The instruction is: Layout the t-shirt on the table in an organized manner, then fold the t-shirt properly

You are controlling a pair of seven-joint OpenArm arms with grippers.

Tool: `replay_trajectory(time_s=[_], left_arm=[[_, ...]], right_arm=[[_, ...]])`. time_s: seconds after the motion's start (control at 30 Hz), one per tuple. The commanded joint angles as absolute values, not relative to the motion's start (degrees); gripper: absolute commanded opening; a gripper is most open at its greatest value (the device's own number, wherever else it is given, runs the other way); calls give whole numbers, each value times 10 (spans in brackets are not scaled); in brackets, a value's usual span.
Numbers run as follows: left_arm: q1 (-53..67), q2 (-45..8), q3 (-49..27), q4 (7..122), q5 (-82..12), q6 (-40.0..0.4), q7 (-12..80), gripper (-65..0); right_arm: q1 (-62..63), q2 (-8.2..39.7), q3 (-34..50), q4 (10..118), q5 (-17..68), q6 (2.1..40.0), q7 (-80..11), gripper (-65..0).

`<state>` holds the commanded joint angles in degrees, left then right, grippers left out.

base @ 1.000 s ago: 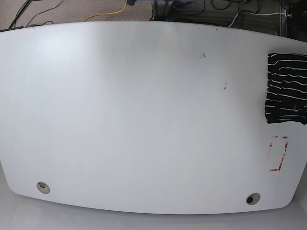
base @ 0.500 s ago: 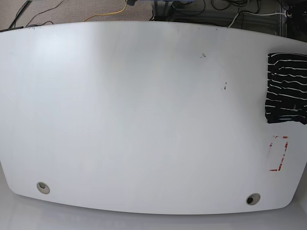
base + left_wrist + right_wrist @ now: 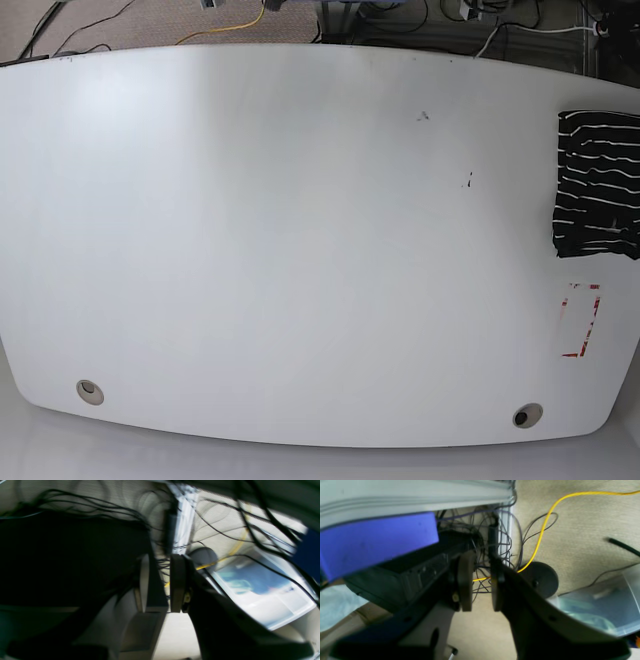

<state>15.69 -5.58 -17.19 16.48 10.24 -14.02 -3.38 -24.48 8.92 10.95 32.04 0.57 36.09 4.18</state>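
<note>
The fingers of the left gripper (image 3: pixel 162 583) stand a narrow gap apart with nothing between them, though that view is blurred; the right gripper (image 3: pixel 480 585) shows the same small empty gap. Both point at floor cables. The t-shirt (image 3: pixel 598 185) lies folded at the table's (image 3: pixel 300 250) edge, just above the red mark (image 3: pixel 582 320).

A yellow cable (image 3: pixel 540 537) snakes over the beige carpet (image 3: pixel 582 530) beyond the gripper tips, passing a round black base (image 3: pixel 540 580). A blue panel (image 3: pixel 377 540) sits to their left, a clear plastic bin (image 3: pixel 600 605) to their right.
</note>
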Motion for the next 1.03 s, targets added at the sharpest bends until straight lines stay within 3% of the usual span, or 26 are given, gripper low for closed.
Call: replay_trajectory(time_s=[0.13,0.23,0.57,1.03], left_arm=[[134,-56,-172,134,109,-86,-35,-515],[114,-56,-172,123,109,-67,-34,-514],[65,-56,-172,68,132,-62,-32,-514],[64,-53,-172,66,144,-42,-32,-511]], right_arm=[[-213,89,94,289,6,331,41,-534],[-195,87,88,270,6,308,41,-533],[-160,86,51,235,6,268,39,-530],[-159,85,48,231,7,264,42,-528]])
